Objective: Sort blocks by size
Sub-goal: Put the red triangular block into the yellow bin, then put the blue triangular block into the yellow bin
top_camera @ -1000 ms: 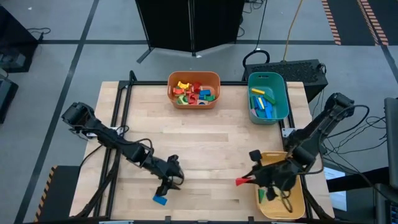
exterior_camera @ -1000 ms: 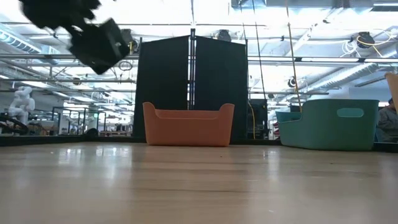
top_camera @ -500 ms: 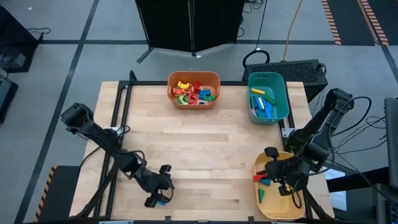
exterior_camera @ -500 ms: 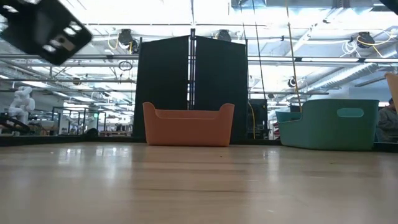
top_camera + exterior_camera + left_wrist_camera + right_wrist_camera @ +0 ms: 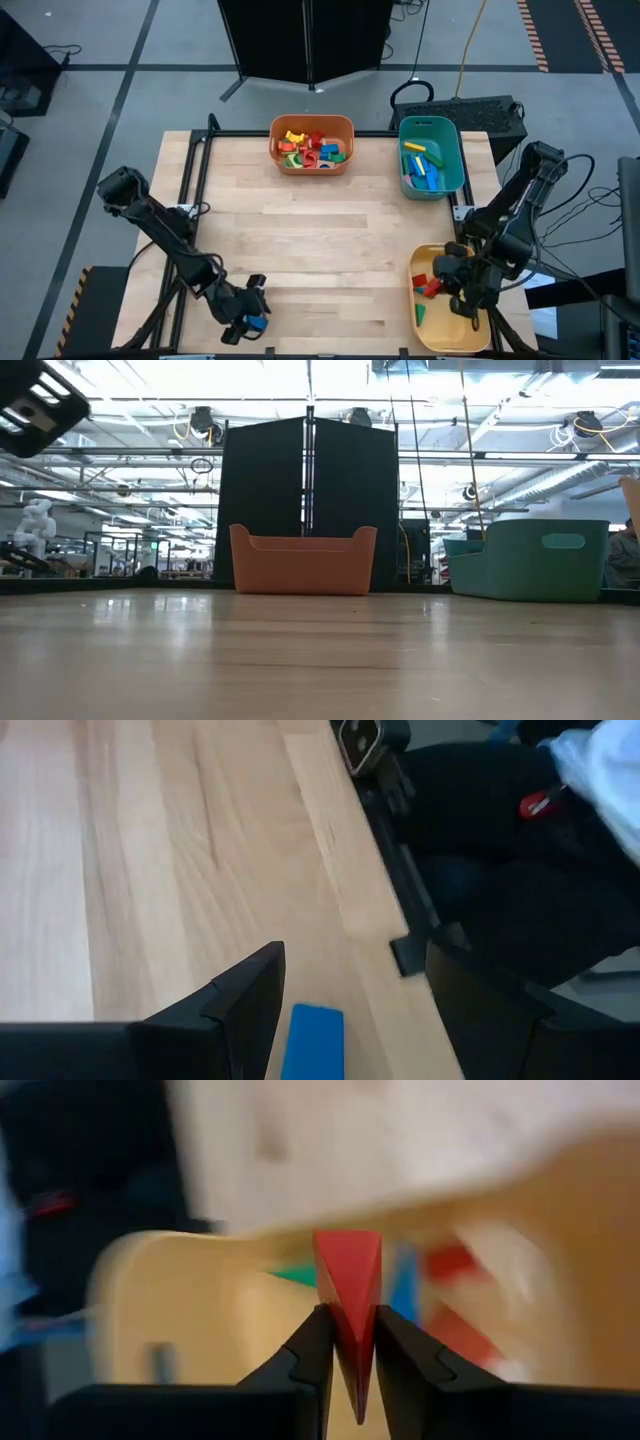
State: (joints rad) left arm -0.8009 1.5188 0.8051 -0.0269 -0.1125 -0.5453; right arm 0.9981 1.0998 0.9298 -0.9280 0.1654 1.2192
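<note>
While most of the blocks are already sitting in bins, two are still in play right now. One is a red block [image 5: 349, 1285], wedge-looking from the right wrist view, pinched edge-on between the fingers of the right gripper [image 5: 436, 283]. That gripper hangs over the yellow bin [image 5: 481, 331] at the near right corner of the table [image 5: 320, 250], and the red piece shows just inside the bin's left side from above. A green block [image 5: 421, 314] lies in that bin too, and the wrist view shows more red, blue and green bits down there, too blurred to make out properly.

The other one is a blue block [image 5: 312, 1042], lying flat on the wood right at the near edge, left of centre. The left gripper [image 5: 243, 324] is right over it with its fingers [image 5: 252, 1000] spread apart, one on each side of the block and not gripping it, as far as the left wrist view shows.

Further back, the orange bin [image 5: 312, 145] at the far edge holds a jumble of red, yellow, green and blue blocks [image 5: 310, 148]. Beside it, toward the far right corner, the teal bin [image 5: 431, 156] holds mostly blue pieces with a bit of yellow and green. From table level you just see both bins' walls, the orange one against a black partition [image 5: 308, 500].
</note>
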